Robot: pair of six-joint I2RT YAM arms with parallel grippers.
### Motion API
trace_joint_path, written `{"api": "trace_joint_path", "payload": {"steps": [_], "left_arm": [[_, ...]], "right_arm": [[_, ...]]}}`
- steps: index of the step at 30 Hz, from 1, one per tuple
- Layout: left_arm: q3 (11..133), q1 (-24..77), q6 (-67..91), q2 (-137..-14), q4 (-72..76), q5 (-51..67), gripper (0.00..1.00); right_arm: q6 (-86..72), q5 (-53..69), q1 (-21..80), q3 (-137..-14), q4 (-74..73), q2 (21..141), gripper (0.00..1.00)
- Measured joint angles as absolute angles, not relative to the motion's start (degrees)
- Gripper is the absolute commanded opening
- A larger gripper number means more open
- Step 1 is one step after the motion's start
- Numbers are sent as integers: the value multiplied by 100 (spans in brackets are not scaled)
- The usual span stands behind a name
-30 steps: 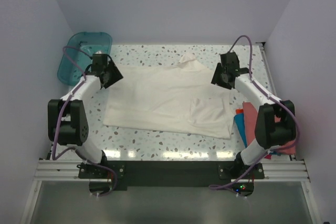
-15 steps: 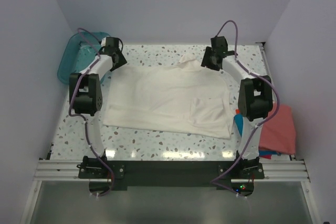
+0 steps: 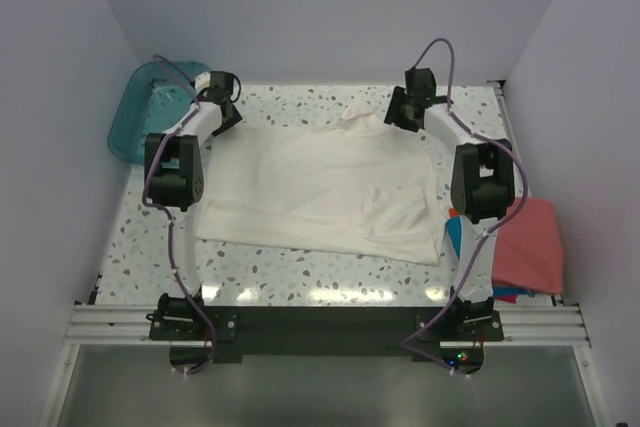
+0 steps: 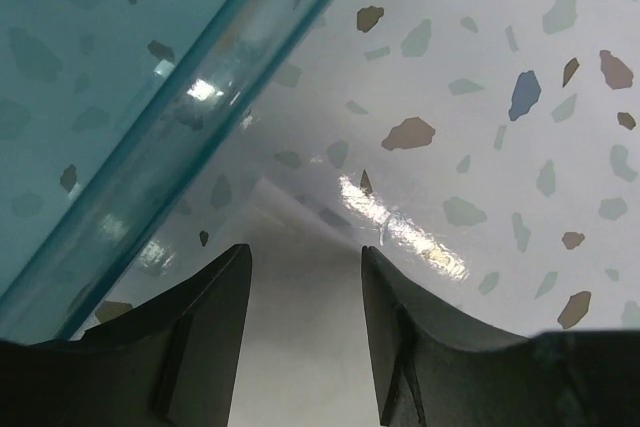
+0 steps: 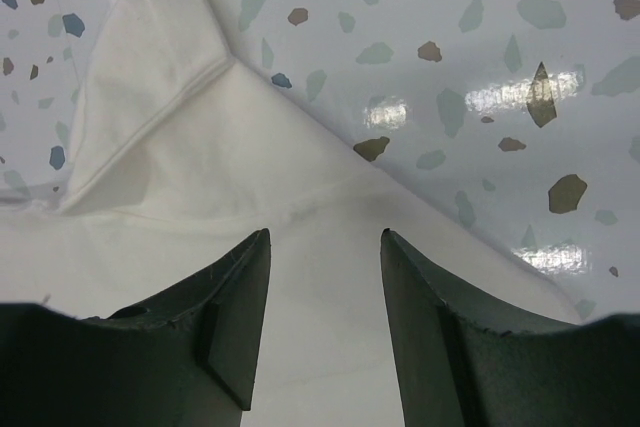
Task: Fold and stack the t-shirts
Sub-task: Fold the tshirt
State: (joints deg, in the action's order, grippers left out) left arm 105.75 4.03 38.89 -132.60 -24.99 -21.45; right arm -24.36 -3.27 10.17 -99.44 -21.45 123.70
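A cream-white t-shirt (image 3: 325,187) lies spread flat on the speckled table. My left gripper (image 3: 226,115) is open over its far left corner (image 4: 300,347), beside the teal tub. My right gripper (image 3: 397,112) is open over the shirt's far right edge (image 5: 320,277), just right of a raised fold (image 5: 150,57). Neither gripper holds cloth. A salmon-red shirt (image 3: 528,245) lies at the right edge over a bright blue one (image 3: 455,237), of which only a strip shows.
A translucent teal plastic tub (image 3: 150,107) stands at the far left corner, and its rim (image 4: 180,117) runs close to my left fingers. White walls close in the table on three sides. The arm bases sit at the near edge.
Both arms have stretched out to the far edge of the shirt. In the last half second the left gripper crept slightly further along the far left corner; the right moved a little too.
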Motion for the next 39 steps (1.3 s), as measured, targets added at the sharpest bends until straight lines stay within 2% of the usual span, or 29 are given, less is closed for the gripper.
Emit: {"api": "trace_joint_path", "payload": {"steps": [2,5,9,12,18,23,39], "left_arm": [[10575,416,3957,-13327,-2506,-2176,51],[10575,427,4014,-13373,-2495,-2235,41],[10578,427,4115,-13378,-2497,-2261,21],[10578,427,4147,-13378,-2486,-2252,12],[10575,427,4139,-13378,-2443,-2215,1],[10521,427,4134,-13378,-2344,-2161,0],[10473,427,4088,-13378,-2206,-2115,0]], "right_arm": [[-2436,-287,950,-9974,-2128,12374,52],[-2434,-189,851,-10143,-2095,12457,56],[-2423,-43,784,-10519,-2008,12731,61],[-2412,108,786,-10827,-1962,13017,62],[-2418,375,803,-11330,-1929,13603,64],[-2600,609,803,-11507,-1726,13948,64],[-3800,768,869,-11306,-681,14042,59]]}}
